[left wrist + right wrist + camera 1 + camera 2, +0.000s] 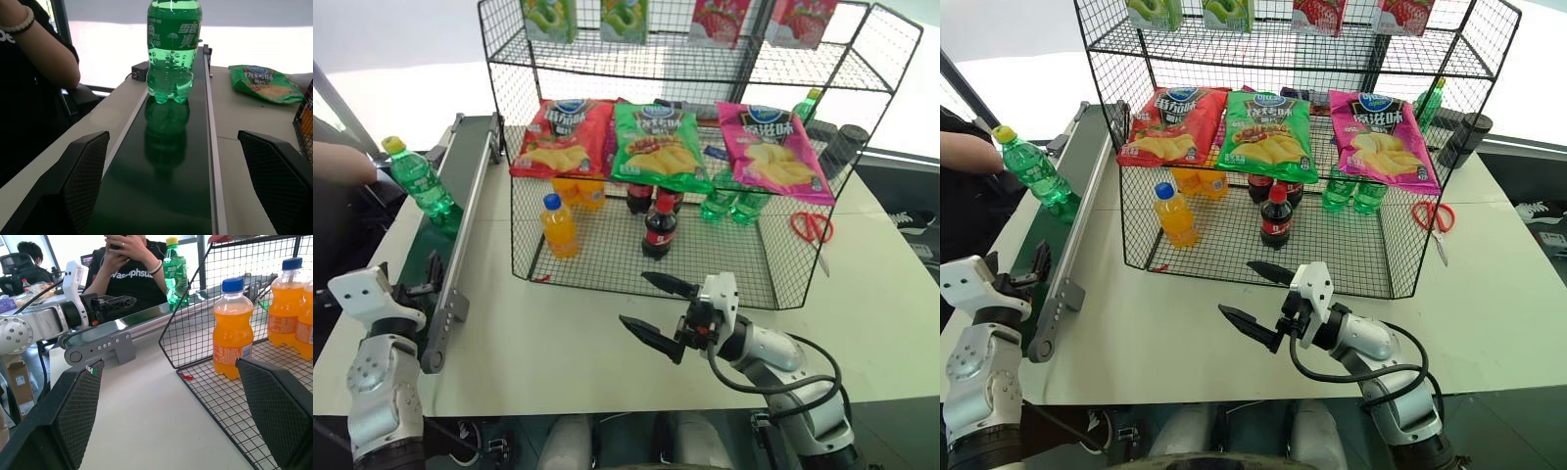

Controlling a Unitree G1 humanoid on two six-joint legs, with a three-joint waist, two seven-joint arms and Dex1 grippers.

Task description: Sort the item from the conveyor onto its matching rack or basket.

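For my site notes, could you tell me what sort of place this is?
Likely a robotics lab mocked up as a shop: a wire rack stocked with snacks and drinks, a small conveyor on a table, and a person seated nearby.

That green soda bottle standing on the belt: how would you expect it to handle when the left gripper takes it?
The green bottle stands upright on the conveyor, tall over a narrow lobed base, so a nudge high up would probably tip it. It looks full nearly to the neck, so likely heavy for its size and fairly firm. Its smooth round plastic may slip or roll if knocked over.
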